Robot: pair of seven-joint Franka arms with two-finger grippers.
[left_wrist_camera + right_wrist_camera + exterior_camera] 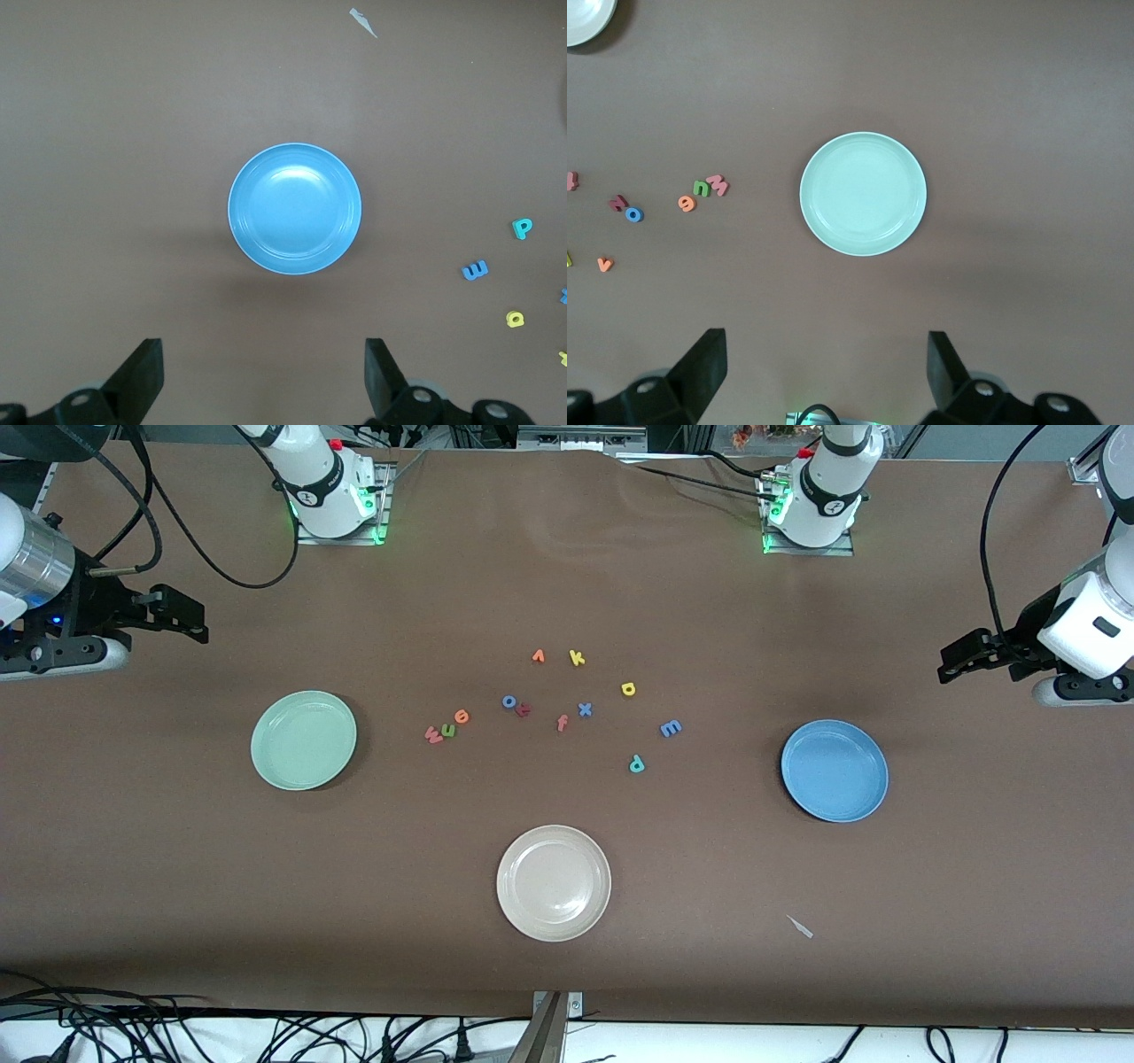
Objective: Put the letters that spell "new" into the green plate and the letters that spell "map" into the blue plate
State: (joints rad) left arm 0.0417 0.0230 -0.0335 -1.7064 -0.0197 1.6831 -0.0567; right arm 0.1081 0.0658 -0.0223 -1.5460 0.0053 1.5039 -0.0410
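Note:
The red-salmon w (433,734), green n (448,730) and orange e (462,716) lie in a row beside the green plate (303,740). Toward the blue plate (834,770) lie the blue m (671,728), teal p (636,763) and yellow a (628,688). Both plates hold nothing. My right gripper (182,614) hangs open over bare table at its end; its wrist view shows the green plate (863,194) and the w (717,184), n (701,188) and e (687,204). My left gripper (961,655) hangs open at its end, and its wrist view shows the blue plate (295,208).
A cream plate (554,882) sits nearest the front camera. Spare letters lie mid-table: orange v (538,656), yellow k (577,658), blue o (509,701), blue x (585,709), orange f (562,723). A paper scrap (800,926) lies near the front edge.

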